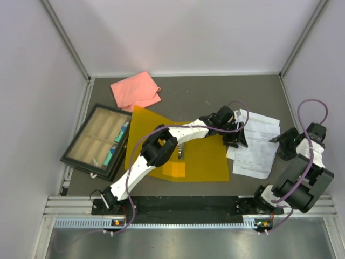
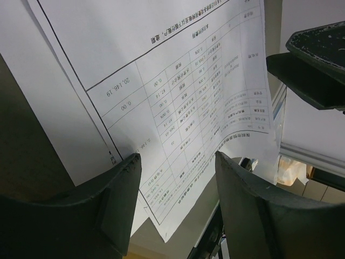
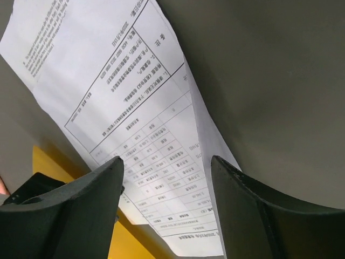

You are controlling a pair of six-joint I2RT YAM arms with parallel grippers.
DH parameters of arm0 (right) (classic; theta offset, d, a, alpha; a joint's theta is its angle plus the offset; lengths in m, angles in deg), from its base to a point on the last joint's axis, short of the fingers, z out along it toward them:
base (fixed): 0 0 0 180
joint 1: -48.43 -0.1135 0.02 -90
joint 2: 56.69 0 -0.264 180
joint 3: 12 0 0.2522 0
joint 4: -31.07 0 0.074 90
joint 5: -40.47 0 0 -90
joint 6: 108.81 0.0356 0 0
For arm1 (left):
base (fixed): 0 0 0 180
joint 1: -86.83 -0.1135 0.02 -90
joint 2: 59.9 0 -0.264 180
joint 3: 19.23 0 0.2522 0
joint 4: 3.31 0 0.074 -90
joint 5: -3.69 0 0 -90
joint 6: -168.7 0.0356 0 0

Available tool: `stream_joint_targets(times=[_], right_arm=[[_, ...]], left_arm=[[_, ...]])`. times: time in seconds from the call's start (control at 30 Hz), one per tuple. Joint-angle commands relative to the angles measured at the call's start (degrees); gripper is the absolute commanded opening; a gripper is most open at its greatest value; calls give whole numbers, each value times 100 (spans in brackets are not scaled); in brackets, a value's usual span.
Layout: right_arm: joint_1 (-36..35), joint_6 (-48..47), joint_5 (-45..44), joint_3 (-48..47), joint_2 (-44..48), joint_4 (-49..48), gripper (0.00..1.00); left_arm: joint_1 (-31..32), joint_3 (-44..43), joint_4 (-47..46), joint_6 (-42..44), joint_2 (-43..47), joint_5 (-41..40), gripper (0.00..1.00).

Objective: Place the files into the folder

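The files [image 1: 257, 144] are white printed sheets lying on the grey table, just right of the yellow folder [image 1: 202, 162]. The folder lies flat, and its metal clip [image 1: 180, 152] shows beside my left arm. My left gripper [image 1: 239, 140] is at the sheets' left edge. In the left wrist view it [image 2: 175, 162] stands open over the table-printed files [image 2: 178, 97], with nothing between its fingers. My right gripper [image 1: 276, 140] is at the sheets' right edge. Seen from the right wrist, it [image 3: 167, 167] is open above the files [image 3: 129, 108], with the folder [image 3: 51, 164] beyond.
A pink cloth [image 1: 136, 90] lies at the back left. A black-framed tray [image 1: 97, 141] with compartments sits left of the folder. Grey walls close in both sides. The right gripper's fingers [image 2: 318, 59] show in the left wrist view.
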Motion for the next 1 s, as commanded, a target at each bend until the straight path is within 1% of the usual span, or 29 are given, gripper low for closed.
stream_joint_targets(times=[0.0, 0.1, 0.27, 0.4, 0.53, 0.67, 0.77, 0.83, 0.97], right_arm=[[-69, 81, 282, 203, 271, -63, 67], [-77, 99, 10, 352, 315, -46, 69], [-77, 117, -983, 414, 446, 200, 69], [-77, 64, -1274, 414, 763, 209, 69], [-77, 11, -1624, 239, 851, 341, 73], [-69, 11, -1608, 308, 763, 315, 76], [-69, 55, -1643, 379, 570, 297, 75], [-69, 160, -1608, 431, 438, 271, 73], [-69, 178, -1441, 519, 157, 174, 66]], left_arm=[[-27, -12, 331, 181, -342, -264, 63], [-36, -12, 349, 173, -334, -264, 63], [-45, 14, 349, 199, -316, -246, 63], [-45, 49, 349, 199, -316, -246, 63], [-36, 58, 357, 190, -325, -237, 63], [-36, 58, 384, 216, -316, -237, 63], [-45, 67, 375, 208, -316, -238, 63], [-45, 67, 366, 208, -334, -237, 63], [-36, 67, 340, 199, -342, -211, 63]])
